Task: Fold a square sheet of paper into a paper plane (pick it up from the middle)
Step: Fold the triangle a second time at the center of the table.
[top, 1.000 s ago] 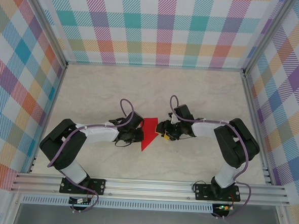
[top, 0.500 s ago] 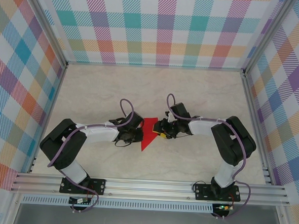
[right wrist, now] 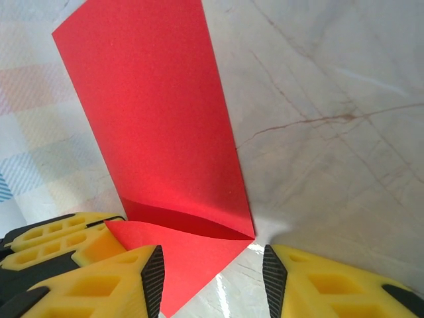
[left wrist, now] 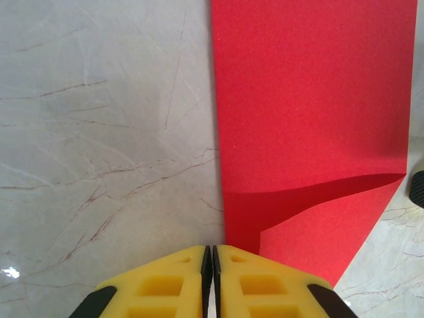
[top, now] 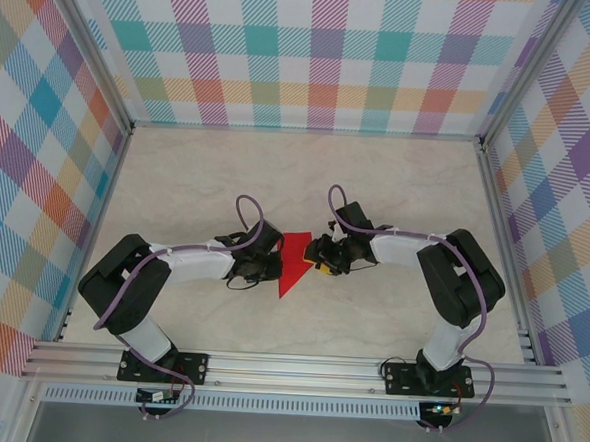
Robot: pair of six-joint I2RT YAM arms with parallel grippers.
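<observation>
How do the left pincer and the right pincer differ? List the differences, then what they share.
The left pincer is shut, its fingers meeting at a thin slit; the right pincer stands open. A corner of the red paper lies between the right pincer's fingers; at the left pincer the paper's edge stops by the fingertips. Both have yellow fingers and face the paper from opposite sides, low over the table.

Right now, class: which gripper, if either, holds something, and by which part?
The left gripper is empty beside one edge of the square sheet of paper, jaws shut. The right gripper holds nothing: its jaws stand open astride the paper's lower flap.
</observation>
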